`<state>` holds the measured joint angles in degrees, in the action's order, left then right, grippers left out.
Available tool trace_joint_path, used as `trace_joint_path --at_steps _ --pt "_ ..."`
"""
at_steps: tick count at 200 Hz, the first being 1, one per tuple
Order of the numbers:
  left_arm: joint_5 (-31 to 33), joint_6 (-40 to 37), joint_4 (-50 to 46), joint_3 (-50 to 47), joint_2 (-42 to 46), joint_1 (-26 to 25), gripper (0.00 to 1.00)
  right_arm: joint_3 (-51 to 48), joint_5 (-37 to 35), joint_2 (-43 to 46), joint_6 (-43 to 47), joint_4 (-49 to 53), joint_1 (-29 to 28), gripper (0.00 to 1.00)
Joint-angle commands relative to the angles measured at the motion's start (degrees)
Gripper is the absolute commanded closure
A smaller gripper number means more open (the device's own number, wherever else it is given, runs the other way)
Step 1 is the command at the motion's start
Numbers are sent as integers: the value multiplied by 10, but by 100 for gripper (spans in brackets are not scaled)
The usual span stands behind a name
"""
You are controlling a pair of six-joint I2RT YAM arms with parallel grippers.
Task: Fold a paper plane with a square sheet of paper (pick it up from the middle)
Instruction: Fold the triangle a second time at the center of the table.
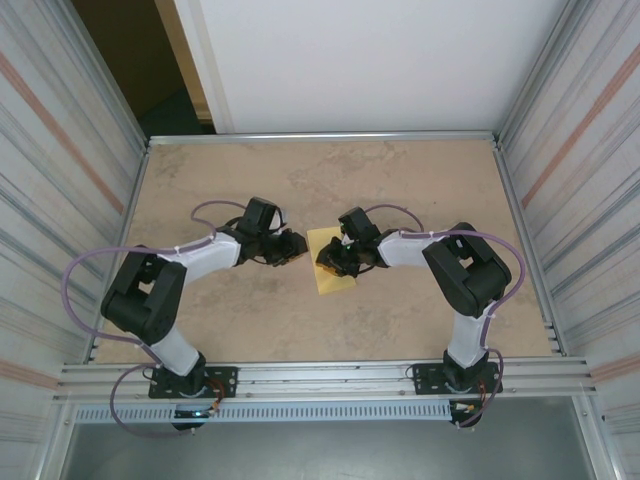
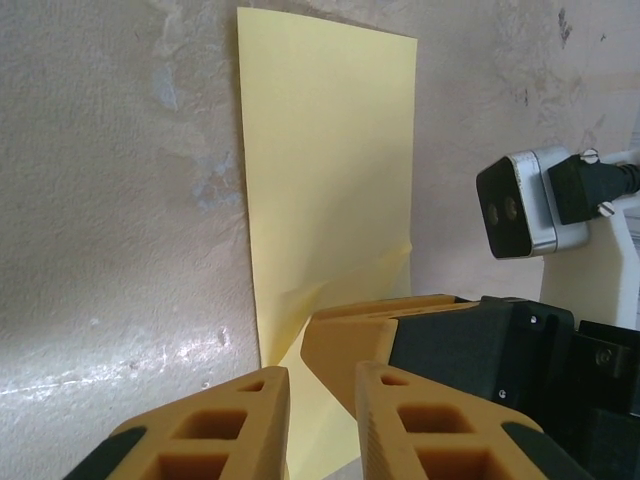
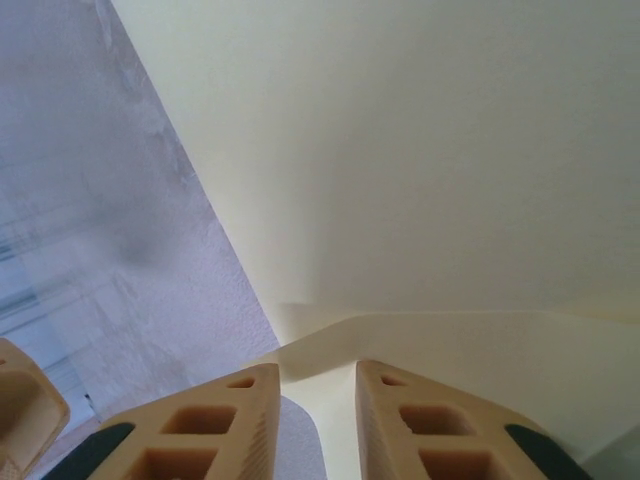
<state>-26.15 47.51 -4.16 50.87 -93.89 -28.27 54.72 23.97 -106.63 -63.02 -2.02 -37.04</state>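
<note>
- Left tool [image 2: 322, 372]: jaws nearly shut, thin slit left; lifted corner of square sheet of paper [image 2: 325, 170] in the slit, hold not confirmable.
- Right tool [image 3: 318, 368]: same thin slit, raised paper lip at the tips; grip unclear.
- Flat on desk [image 1: 420, 180] between tools, long axis roughly 12 to 6 from above; 3 o'clock of left tool, partly under right tool, which sits nearer.

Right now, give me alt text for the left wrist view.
A pale-yellow sheet of paper lies on the mottled table, its near end creased and lifted. The left gripper, jaws slightly apart, sits at that end; the right gripper reaches in from the right.
</note>
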Motion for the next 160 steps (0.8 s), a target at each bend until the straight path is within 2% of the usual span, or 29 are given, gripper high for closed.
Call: trace_joint_path --at_steps 1,56,107,160 --pt "-12 6 8 8 -12 -9 76 -18 -17 -5 -9 26 6 78" --pt "-12 -2 -2 35 -46 -31 85 -21 -16 -10 -13 36 9 93" --pt "9 -19 -28 60 -74 -49 92 -22 -11 -17 -16 36 11 100" --pt "14 -29 -39 84 -104 -57 95 -22 -10 -19 -19 35 11 100"
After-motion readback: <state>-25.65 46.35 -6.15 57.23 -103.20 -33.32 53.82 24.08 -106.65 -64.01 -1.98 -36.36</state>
